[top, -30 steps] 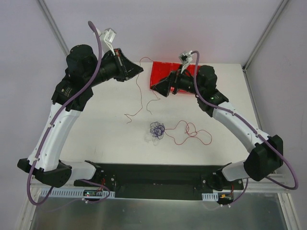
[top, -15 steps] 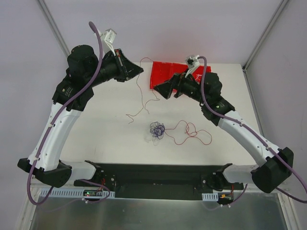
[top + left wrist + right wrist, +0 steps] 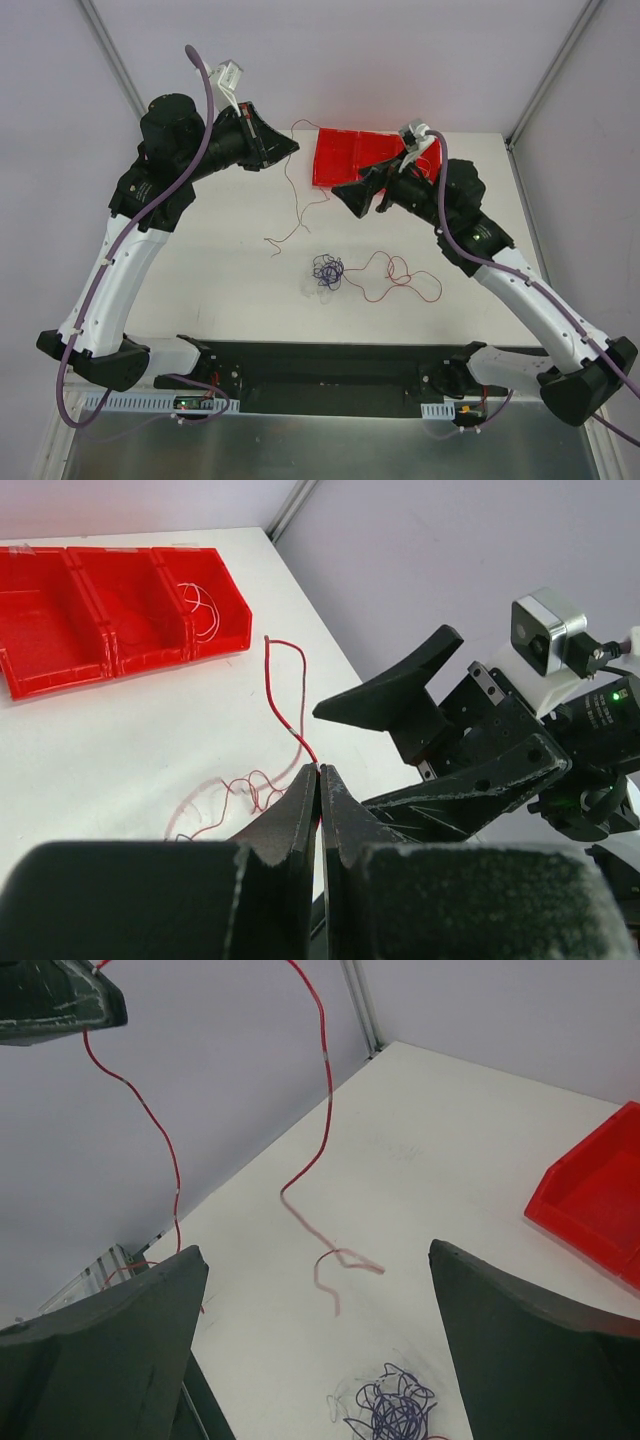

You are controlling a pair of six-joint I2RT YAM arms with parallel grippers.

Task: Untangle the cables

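Left gripper point(image 3: 318, 780) pinches the light, limp red cable point(image 3: 327, 1070); right gripper point(image 3: 315, 1255), jaws wide, should likely grasp it mid-strand.

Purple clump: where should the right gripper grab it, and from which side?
Likely straight down from above onto the purple clump's left loops: it lies flat as a small ball, and a loose red wire meets its right side. The right gripper is open.

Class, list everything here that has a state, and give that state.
left gripper: shut on red cable, raised
right gripper: open, empty, raised
red cable: pinched at top, hanging down
loose red strand: looped on table
purple cable: tangled clump on table
red bin: upright, white cable in end compartment
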